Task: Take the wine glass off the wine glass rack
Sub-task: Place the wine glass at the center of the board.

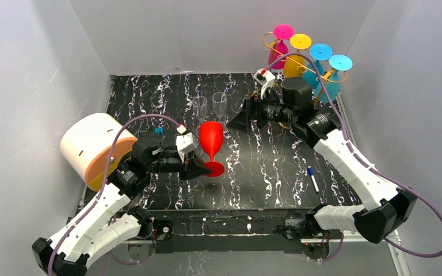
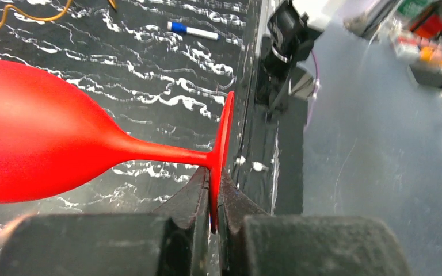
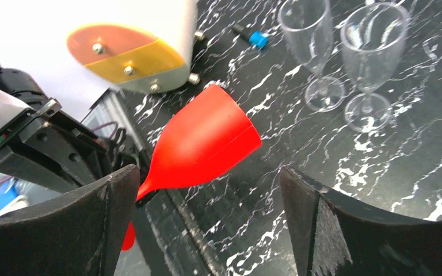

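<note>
A red wine glass (image 1: 211,138) is on its side over the middle of the table, away from the wine glass rack (image 1: 269,41) at the back right. My left gripper (image 1: 202,168) is shut on the rim of its foot (image 2: 225,129); in the left wrist view the thin red disc is pinched between both fingers and the bowl (image 2: 34,138) reaches left. My right gripper (image 1: 235,122) hangs open just right of the bowl, apart from it, with the table and the glass (image 3: 207,141) beyond its spread fingers (image 3: 112,195). Whether the foot touches the table I cannot tell.
Pink (image 1: 278,52), yellow (image 1: 295,62) and blue (image 1: 316,72) glasses hang upside down on the rack. Two clear flutes (image 1: 200,107) (image 1: 220,103) stand behind the red glass. A white drum with an orange-yellow face (image 1: 95,146) lies at the left. A blue-capped marker (image 1: 313,179) lies front right.
</note>
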Available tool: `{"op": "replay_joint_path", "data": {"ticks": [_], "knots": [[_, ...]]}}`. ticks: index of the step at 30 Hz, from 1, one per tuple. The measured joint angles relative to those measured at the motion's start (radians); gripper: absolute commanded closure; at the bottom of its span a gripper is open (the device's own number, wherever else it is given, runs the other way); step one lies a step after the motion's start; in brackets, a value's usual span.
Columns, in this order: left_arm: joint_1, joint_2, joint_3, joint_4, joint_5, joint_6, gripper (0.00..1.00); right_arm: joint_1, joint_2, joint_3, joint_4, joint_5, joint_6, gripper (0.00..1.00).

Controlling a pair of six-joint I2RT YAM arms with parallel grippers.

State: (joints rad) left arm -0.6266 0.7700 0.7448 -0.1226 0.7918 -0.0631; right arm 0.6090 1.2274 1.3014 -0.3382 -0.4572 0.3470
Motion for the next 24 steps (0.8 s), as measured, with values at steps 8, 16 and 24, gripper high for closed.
{"op": "replay_joint_path", "data": {"ticks": [8,16,24], "knots": [[0.0,-0.004,0.03,-0.237,0.042,0.306,1.0,-0.058,0.092,0.077,-0.058,-0.239,0.018,0.01],[0.0,-0.006,0.031,-0.278,0.105,0.446,1.0,-0.068,0.143,0.046,-0.02,-0.3,0.176,0.02],[0.0,-0.006,0.031,-0.288,0.172,0.512,1.0,-0.068,0.193,0.011,0.028,-0.365,0.282,0.16]]}}
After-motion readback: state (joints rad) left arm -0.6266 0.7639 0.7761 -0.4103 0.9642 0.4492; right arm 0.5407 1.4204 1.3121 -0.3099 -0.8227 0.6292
